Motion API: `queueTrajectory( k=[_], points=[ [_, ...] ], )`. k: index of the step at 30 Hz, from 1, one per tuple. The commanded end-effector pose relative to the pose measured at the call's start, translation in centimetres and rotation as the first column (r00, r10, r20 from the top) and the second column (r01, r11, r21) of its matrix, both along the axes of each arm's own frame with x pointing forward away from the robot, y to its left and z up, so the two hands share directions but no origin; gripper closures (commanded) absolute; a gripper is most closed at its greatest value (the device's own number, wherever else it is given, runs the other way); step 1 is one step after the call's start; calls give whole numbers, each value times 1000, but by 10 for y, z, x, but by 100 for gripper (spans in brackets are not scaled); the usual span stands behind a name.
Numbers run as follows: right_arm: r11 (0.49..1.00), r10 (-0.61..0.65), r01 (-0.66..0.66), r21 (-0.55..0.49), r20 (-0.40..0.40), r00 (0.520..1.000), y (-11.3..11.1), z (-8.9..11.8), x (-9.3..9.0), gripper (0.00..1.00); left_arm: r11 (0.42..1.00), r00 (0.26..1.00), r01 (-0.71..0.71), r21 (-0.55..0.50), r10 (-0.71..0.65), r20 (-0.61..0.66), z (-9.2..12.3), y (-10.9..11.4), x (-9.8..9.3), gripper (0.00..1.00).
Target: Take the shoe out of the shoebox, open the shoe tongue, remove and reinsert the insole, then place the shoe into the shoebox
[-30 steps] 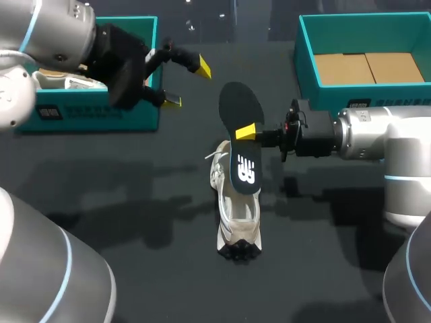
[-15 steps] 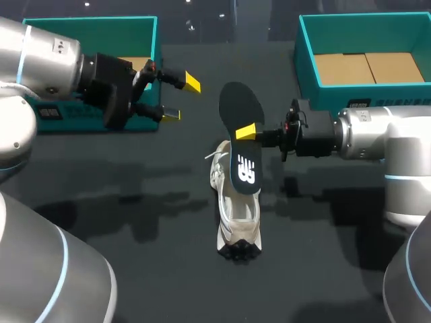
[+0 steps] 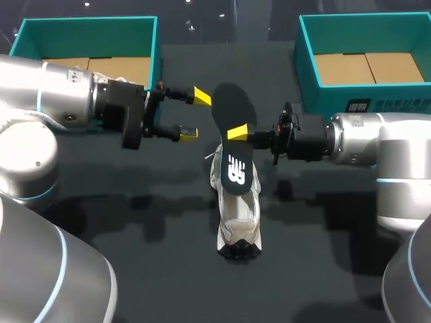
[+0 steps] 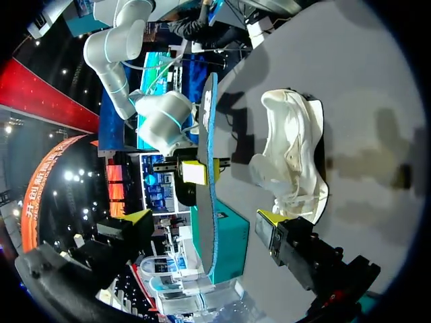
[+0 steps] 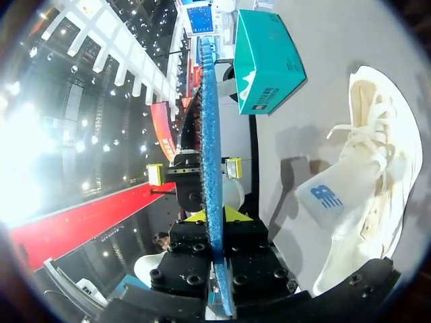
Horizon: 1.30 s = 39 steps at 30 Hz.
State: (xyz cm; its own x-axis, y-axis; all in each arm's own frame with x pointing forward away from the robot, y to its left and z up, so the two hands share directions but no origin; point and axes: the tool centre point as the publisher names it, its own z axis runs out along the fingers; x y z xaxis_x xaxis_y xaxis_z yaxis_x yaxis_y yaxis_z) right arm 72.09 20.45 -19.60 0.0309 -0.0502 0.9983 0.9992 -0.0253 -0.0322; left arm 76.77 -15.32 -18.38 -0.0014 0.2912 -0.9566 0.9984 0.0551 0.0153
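A white shoe (image 3: 237,208) lies on the dark table, its heel toward the front edge. My right gripper (image 3: 237,132) is shut on the black insole (image 3: 229,108) and holds it roughly level over the shoe. In the right wrist view the insole (image 5: 210,134) shows edge-on, clamped between the fingers of my right gripper (image 5: 214,219), with the shoe (image 5: 367,182) beside it. My left gripper (image 3: 194,115) stands open just left of the insole without touching it. From the left wrist, the insole (image 4: 210,175) is ahead of that open gripper (image 4: 203,218), beside the shoe (image 4: 293,161).
One teal shoebox (image 3: 156,47) stands at the back left behind my left arm. A second teal shoebox (image 3: 303,60) with a cardboard floor stands at the back right. Bare dark table lies around the shoe.
My left arm has swung down and to the right, bringing its open gripper close to the insole. The right gripper has shifted the insole slightly left.
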Motion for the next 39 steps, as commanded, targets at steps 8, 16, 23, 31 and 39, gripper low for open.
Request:
queueTrajectory(
  k=[8,16,23,31,39],
  points=[
    [999,-38,38,39,-3,999,9,2,-9,100,994,999,-14,-110,11,-31,-13,-28,7,33],
    [997,-49,50,53,-11,999,12,2,-7,100,986,999,-24,-168,17,-39,-18,-40,1,47],
    [997,-54,55,50,-12,998,14,4,-7,100,981,999,-38,-188,31,-38,-21,-48,0,56],
    [998,-39,40,42,-23,999,17,4,-7,100,980,999,-52,-192,49,-21,-21,-55,2,64],
    [999,-31,32,39,-35,999,22,4,-7,100,980,999,-53,-192,52,-14,-21,-59,2,69]
  ],
)
